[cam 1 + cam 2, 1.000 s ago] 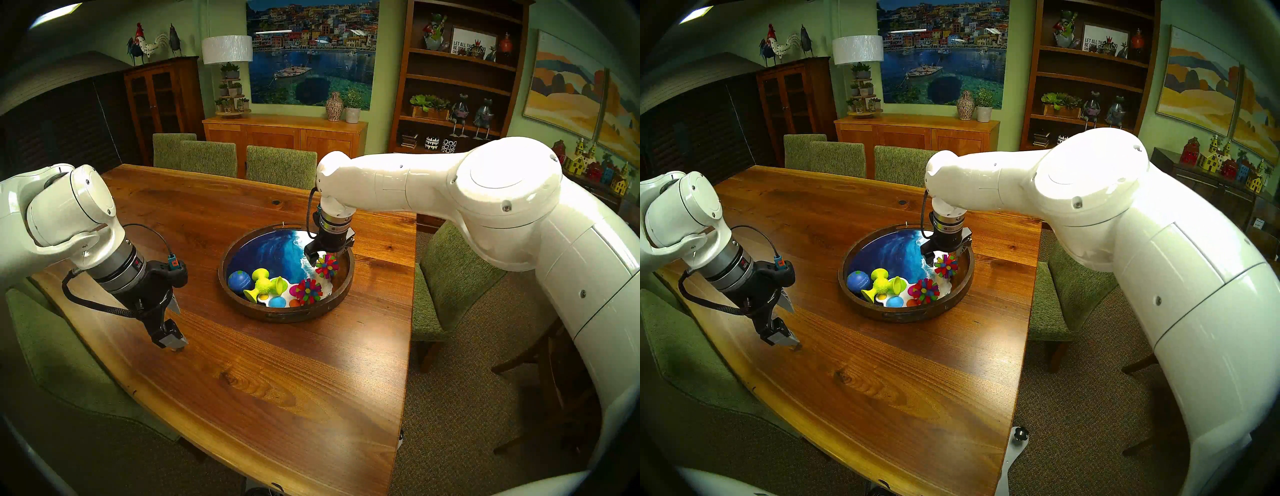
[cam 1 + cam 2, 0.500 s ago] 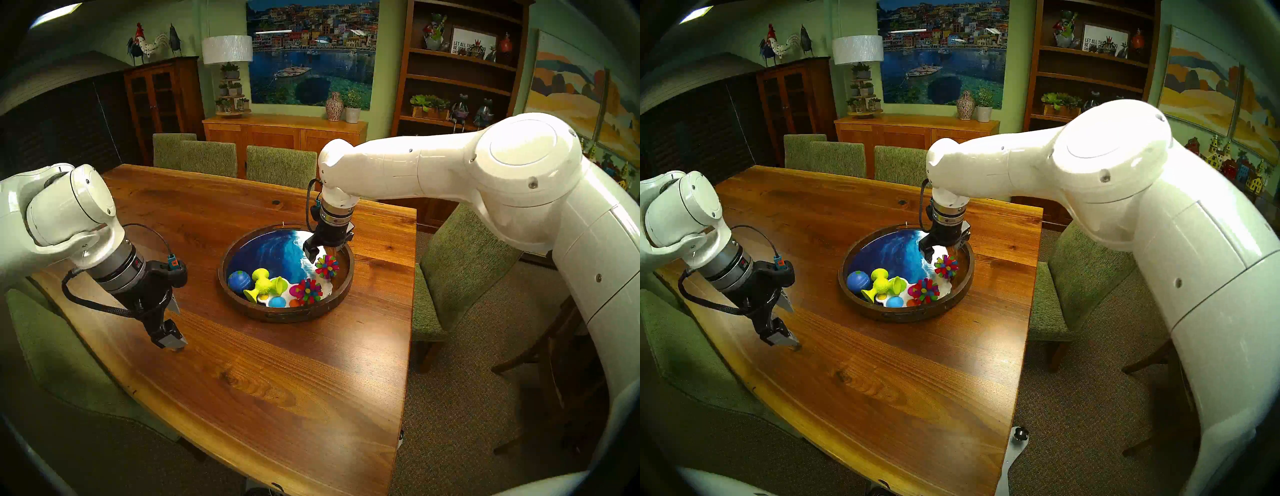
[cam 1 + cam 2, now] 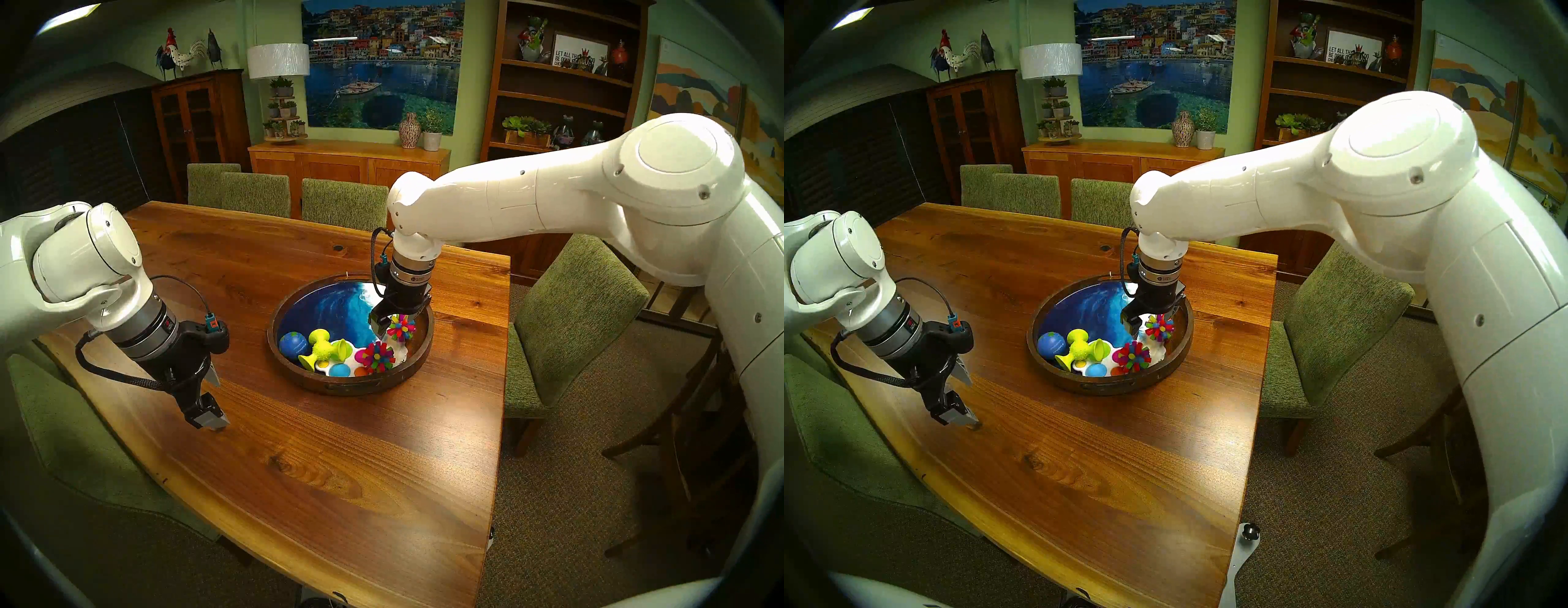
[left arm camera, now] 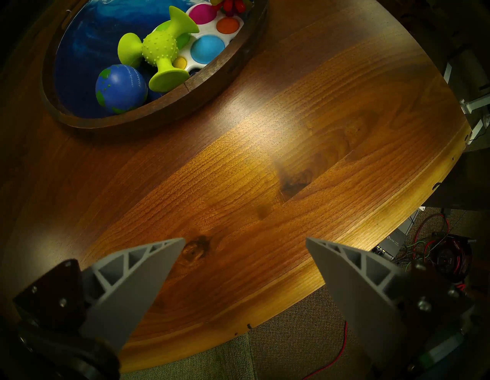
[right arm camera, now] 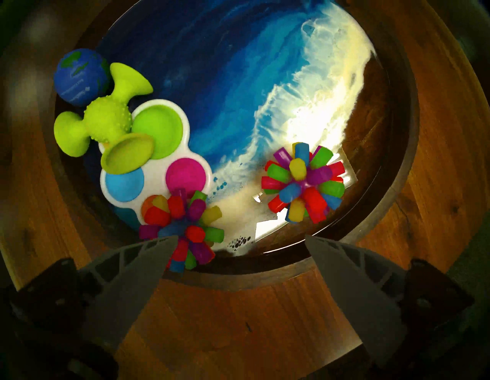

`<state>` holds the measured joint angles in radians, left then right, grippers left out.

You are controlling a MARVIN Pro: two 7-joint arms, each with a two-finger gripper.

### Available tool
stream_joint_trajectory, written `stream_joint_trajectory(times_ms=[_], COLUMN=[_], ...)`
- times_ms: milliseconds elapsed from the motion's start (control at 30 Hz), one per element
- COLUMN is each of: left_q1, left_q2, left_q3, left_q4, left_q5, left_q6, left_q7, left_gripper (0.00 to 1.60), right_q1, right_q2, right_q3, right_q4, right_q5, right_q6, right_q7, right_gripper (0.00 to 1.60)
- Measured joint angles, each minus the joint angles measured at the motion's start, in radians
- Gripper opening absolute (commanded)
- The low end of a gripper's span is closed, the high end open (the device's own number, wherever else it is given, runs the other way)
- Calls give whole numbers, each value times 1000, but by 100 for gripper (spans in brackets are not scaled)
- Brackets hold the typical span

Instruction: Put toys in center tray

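right gripper (image 3: 394,322): spread wide, empty, above multicoloured spiky rubber ball (image 5: 303,185)
ball: between 1 and 2 o'clock of fingertips, inside round wood-rimmed ocean tray (image 5: 392,207) (right arm nearer)
left gripper (image 4: 245,240): wide, empty

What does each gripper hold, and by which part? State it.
Nothing is held. The right gripper is open above the round wooden-rimmed ocean-wave tray, apart from the multicoloured spiky ball. The left gripper is open over the wooden table.

Head pair look down across the table (image 3: 339,446); both wrist views share the tray (image 4: 159,106).
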<state>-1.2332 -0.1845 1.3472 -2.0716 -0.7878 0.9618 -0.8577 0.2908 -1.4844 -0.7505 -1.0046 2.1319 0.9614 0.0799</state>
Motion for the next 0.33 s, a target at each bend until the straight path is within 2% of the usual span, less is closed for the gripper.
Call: stream_joint_trajectory(times_ms=[333], left_q1=[0], left_q2=[0], left_q3=[2], left_q4=[1], left_q5=[-2], left_q6=[0], left_q7=[0], left_gripper=[160], right_q1=[61], right_q2=[68], right_q3=[20], right_q4=[-98], right_q5=[-17], right_q6=[0], right_q7=[-17], right_gripper=[160])
